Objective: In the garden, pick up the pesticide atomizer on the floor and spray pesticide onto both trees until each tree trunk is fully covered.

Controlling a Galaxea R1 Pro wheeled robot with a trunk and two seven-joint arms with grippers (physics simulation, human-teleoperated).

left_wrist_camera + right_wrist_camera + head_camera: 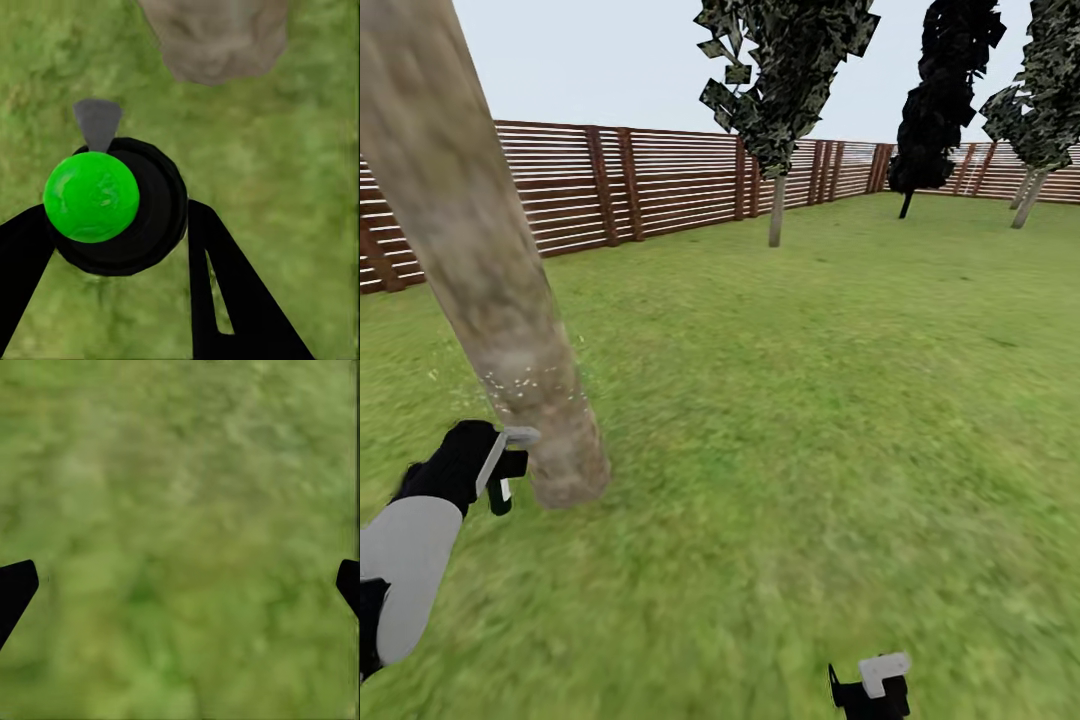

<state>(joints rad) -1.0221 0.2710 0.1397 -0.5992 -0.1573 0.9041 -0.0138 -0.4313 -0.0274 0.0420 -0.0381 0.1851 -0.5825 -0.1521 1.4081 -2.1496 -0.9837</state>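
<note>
The thick mottled beige-grey tree trunk (480, 270) leans across the left of the head view, with pale spray specks over its lower part. My left gripper (505, 468) hovers just beside the trunk's base, shut on the pesticide atomizer (112, 206). In the left wrist view the atomizer is a round black body with a bright green cap and a grey nozzle (97, 124) aimed towards the trunk base (214, 37). My right gripper (870, 690) hangs low over the grass, open and empty, its black fingertips (15, 585) far apart.
Green lawn (840, 380) spreads all around. A reddish-brown slat fence (660, 180) bounds it at the back. Further trees stand off there: a thin-trunked one (777, 205), a dark conifer (940, 100) and a pale-trunked one (1028, 195) at far right.
</note>
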